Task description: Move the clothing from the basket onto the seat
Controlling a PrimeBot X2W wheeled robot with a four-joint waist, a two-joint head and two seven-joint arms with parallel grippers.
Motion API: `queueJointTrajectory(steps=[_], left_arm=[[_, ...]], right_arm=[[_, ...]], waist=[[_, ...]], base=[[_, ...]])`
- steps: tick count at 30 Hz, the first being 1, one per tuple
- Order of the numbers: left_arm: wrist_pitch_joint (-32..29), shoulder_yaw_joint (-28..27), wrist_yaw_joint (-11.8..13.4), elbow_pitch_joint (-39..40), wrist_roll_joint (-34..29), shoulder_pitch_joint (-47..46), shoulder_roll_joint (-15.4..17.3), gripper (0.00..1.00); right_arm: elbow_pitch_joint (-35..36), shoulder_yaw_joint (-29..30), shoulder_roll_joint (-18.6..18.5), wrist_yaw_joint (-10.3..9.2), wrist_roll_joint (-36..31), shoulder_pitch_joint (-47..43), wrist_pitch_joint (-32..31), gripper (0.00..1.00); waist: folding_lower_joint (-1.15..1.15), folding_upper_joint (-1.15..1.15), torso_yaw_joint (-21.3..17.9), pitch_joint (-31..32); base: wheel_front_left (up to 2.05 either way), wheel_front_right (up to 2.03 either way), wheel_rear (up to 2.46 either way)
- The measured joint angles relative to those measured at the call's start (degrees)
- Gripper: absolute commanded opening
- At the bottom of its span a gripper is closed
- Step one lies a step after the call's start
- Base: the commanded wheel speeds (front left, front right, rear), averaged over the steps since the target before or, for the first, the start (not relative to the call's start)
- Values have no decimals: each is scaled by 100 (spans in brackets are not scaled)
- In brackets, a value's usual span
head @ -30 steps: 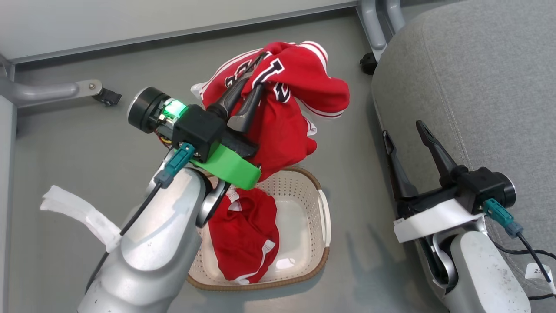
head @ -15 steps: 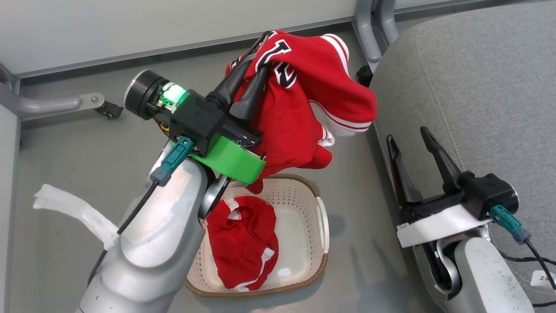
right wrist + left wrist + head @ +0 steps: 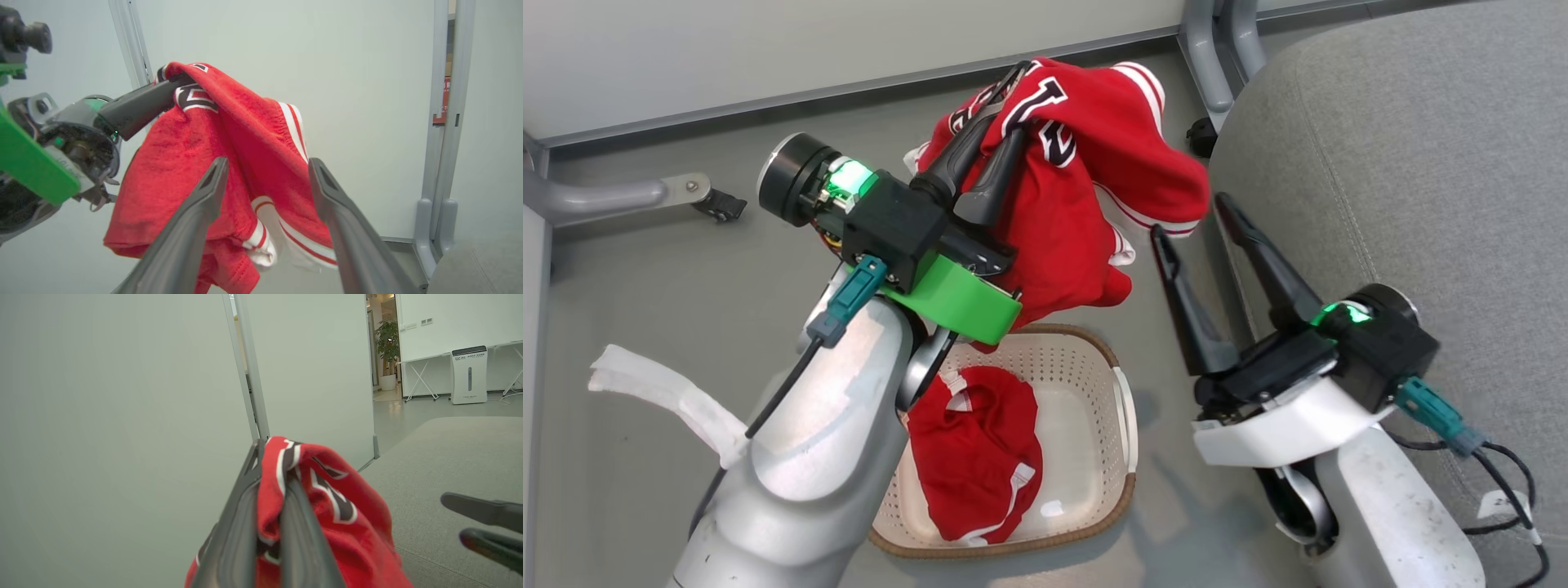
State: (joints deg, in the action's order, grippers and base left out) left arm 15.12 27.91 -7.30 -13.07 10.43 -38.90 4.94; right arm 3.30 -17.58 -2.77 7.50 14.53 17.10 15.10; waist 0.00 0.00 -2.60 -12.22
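above the basket (image 3: 1086, 359), left fingers (image 3: 964, 155) pinch a fold of jersey (image 3: 1086, 147), right fingers (image 3: 1183, 302) wide apart. thin grip, might drop short of the seat (image 3: 1405, 163).

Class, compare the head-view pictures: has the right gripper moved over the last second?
Yes. The right gripper swung left, off the seat edge toward the jersey.

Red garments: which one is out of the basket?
The lettered jersey, pinched in the shut left gripper and hanging in the air. The other red garment, no lettering visible, lies inside the basket.
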Motion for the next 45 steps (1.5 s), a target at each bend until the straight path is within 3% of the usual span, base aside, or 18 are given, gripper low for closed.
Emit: queueJointTrajectory(steps=[10, 31, 32, 33, 45], left_arm=[[0, 218, -2, 52, -23, -2, -75, 0], [1, 756, -4, 352, 177, -1, -193, 0], [0, 781, -2, 372, 222, -1, -196, 0], [0, 806, 2, 382, 250, 0, -196, 0], [0, 847, 51, 344, 303, 26, -197, 0]], right_arm=[[-215, -793, 1, 0, 324, 419, 1, 100], [-1128, -948, -1, 0, 679, 893, 4, 100], [-1166, -976, 0, 0, 706, 917, 4, 4], [-1184, -982, 2, 0, 724, 939, 4, 0], [-1268, -970, 0, 0, 776, 942, 4, 0]], waist=[[0, 0, 107, -88], [0, 0, 355, -239], [0, 0, 368, -239], [0, 0, 379, -237], [0, 0, 356, -159]], base=[[0, 0, 0], [0, 0, 0], [0, 0, 0], [0, 0, 0], [0, 0, 0]])
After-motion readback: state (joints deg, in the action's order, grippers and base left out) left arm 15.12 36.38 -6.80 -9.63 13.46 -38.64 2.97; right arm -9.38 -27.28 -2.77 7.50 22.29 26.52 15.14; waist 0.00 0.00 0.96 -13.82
